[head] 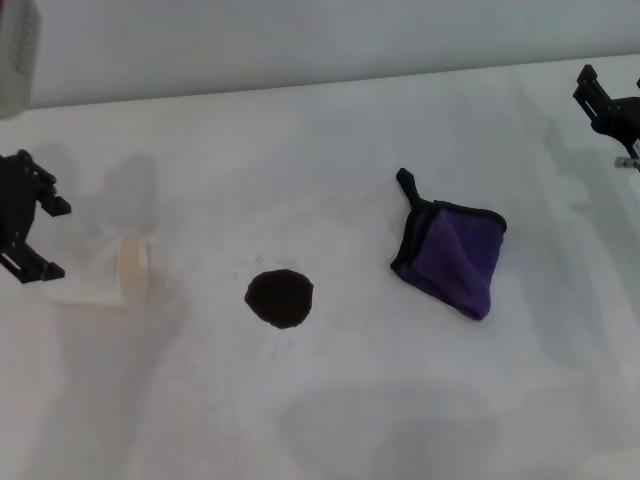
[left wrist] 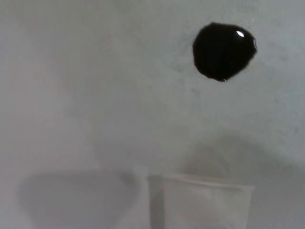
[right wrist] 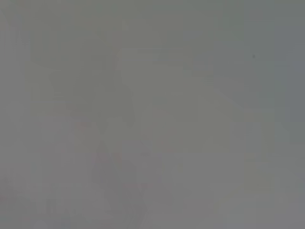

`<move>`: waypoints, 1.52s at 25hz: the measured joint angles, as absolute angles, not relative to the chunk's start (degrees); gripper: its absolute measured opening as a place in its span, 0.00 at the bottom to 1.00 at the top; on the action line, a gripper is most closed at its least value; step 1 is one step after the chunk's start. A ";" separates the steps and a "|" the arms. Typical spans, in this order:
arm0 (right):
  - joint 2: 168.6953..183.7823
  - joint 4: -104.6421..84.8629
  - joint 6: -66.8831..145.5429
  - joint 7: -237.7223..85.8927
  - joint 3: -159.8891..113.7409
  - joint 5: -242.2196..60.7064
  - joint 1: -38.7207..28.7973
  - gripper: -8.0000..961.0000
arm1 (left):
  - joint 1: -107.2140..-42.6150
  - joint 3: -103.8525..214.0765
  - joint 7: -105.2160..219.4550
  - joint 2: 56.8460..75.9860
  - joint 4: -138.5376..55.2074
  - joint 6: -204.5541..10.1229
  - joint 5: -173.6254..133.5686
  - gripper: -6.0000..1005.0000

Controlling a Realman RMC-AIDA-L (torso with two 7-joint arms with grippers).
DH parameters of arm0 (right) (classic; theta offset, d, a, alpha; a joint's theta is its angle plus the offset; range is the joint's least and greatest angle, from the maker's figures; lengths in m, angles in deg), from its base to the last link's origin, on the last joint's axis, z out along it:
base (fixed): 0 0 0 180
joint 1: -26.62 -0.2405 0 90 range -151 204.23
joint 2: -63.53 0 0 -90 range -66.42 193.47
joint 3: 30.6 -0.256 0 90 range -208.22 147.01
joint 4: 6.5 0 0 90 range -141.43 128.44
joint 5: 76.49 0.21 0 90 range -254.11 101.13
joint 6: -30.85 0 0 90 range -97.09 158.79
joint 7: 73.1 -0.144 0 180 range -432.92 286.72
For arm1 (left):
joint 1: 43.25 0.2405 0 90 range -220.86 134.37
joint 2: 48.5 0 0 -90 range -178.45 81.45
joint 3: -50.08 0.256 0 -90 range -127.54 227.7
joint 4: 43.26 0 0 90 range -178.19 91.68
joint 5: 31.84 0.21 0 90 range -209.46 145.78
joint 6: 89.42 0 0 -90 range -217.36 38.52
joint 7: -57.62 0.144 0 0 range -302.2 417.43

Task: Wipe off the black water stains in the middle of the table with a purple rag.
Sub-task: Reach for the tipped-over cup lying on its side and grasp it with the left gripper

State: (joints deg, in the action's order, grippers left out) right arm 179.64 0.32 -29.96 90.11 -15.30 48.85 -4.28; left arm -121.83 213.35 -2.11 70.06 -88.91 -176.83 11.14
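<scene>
One desk [head: 330, 420], white, matt, faintly smudged. One stain [head: 280, 298], a roundish black blot near the desk's middle, unwiped; in the left wrist view the stain [left wrist: 224, 51] has a small glint on its wet surface. One rag [head: 453, 256], purple with black edging, lies crumpled flat on the desk to the right of the stain, well apart from it, its black loop strap pointing toward the far side. One paper cup [head: 118, 270] lies on its side left of the stain, mouth facing the stain, pale and hard to make out against the desk; the left wrist view shows the cup [left wrist: 200, 202] cut off by the frame edge. No writing or label readable anywhere. Two grippers: left gripper [head: 42, 238] hangs at the left edge just beside the cup, jaws spread and empty, partly cut off by the frame. Right gripper [head: 605, 105] sits at the far right edge, well away from the rag, mostly cut off; its jaws stand open. Right wrist view is only blank grey surface, nothing to make out. A pale blurred object at the head view's top left corner is part of the left arm.
</scene>
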 joint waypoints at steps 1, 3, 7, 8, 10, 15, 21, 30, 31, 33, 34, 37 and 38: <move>179.64 0.33 -29.96 90.11 -15.31 48.85 -4.18 0.89 | -121.96 213.36 -2.10 70.27 -87.91 -176.06 12.15 0.81; 179.63 0.36 -29.96 90.11 -15.41 48.85 -3.99 0.89 | -121.86 213.37 -2.49 70.23 -85.46 -175.26 12.92 0.81; 179.63 0.67 -29.91 90.11 -16.49 48.85 -3.81 0.89 | -121.23 213.31 -2.68 70.23 -83.13 -172.53 12.10 0.81; 179.63 0.72 -29.91 90.11 -16.66 48.84 -3.80 0.89 | -120.92 213.31 -2.74 70.24 -82.28 -171.95 12.05 0.81; 179.58 0.72 -29.90 90.11 -16.71 48.84 -3.80 0.89 | -120.30 213.30 -2.91 70.27 -80.81 -170.80 12.06 0.81; 179.54 0.72 -29.88 90.11 -16.72 48.84 -3.79 0.89 | -118.47 213.29 -3.74 70.34 -77.12 -166.74 12.04 0.81; 179.57 0.71 -29.88 90.11 -16.72 48.84 -3.77 0.89 | -116.43 213.25 -5.38 70.29 -73.70 -162.76 12.05 0.81; 179.61 0.79 -29.88 90.11 -16.72 48.84 -3.53 0.89 | -115.66 213.20 -7.29 70.24 -72.97 -161.34 11.19 0.81; 179.59 0.80 -29.88 90.11 -16.72 48.84 -3.49 0.89 | -115.80 213.20 -7.46 70.17 -73.15 -161.40 11.02 0.81; 179.56 0.80 -29.88 90.11 -16.72 48.84 -3.43 0.89 | -115.98 213.20 -7.81 70.13 -73.39 -161.53 10.73 0.81; 179.56 0.80 -29.88 90.11 -16.72 48.84 -3.41 0.89 | -116.10 213.20 -8.08 70.11 -73.42 -161.55 10.73 0.81; 179.54 0.80 -29.88 90.11 -16.72 48.84 -3.30 0.89 | -116.51 213.20 -9.26 70.10 -73.67 -161.50 10.77 0.80; 179.54 0.80 -29.88 90.11 -16.72 48.84 -3.23 0.89 | -116.64 213.20 -9.73 70.12 -73.85 -161.45 10.74 0.80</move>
